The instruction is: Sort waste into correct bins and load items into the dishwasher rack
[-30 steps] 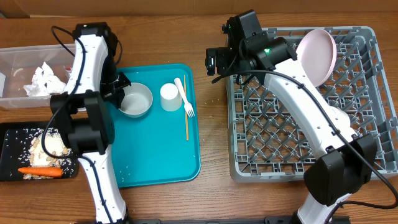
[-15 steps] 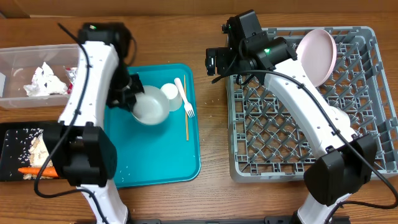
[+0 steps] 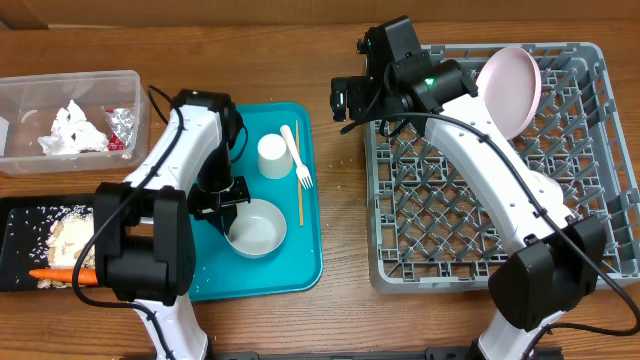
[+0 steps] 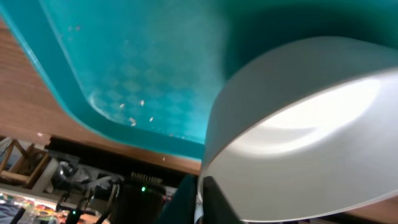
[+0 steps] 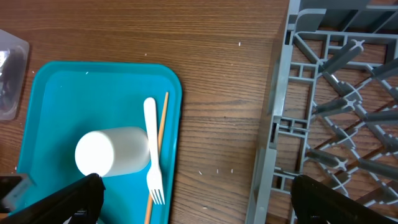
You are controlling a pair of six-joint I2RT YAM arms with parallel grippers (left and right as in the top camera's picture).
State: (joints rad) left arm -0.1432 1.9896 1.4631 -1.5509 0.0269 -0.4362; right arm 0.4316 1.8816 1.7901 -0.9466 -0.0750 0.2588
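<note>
My left gripper (image 3: 222, 200) is shut on the rim of a white bowl (image 3: 257, 228) over the near middle of the teal tray (image 3: 290, 270). In the left wrist view the bowl (image 4: 298, 137) fills the right side, its rim pinched at the left gripper (image 4: 199, 200). A small white cup (image 3: 273, 155), a white fork (image 3: 298, 160) and a thin wooden stick (image 3: 300, 200) lie on the tray. My right gripper (image 5: 199, 205) hangs open over the bare wood between the tray and the grey dishwasher rack (image 3: 600, 150). A pink plate (image 3: 510, 88) stands on edge in the rack.
A clear tub (image 3: 30, 90) at the far left holds white napkins (image 3: 70, 130) and a red wrapper (image 3: 120, 120). The black tray (image 3: 20, 215) below it holds rice scraps (image 3: 75, 235) and a carrot (image 3: 62, 274). A few rice grains dot the teal tray.
My left arm has carried the bowl from the tray's far left part toward its near middle. The right arm has not moved.
</note>
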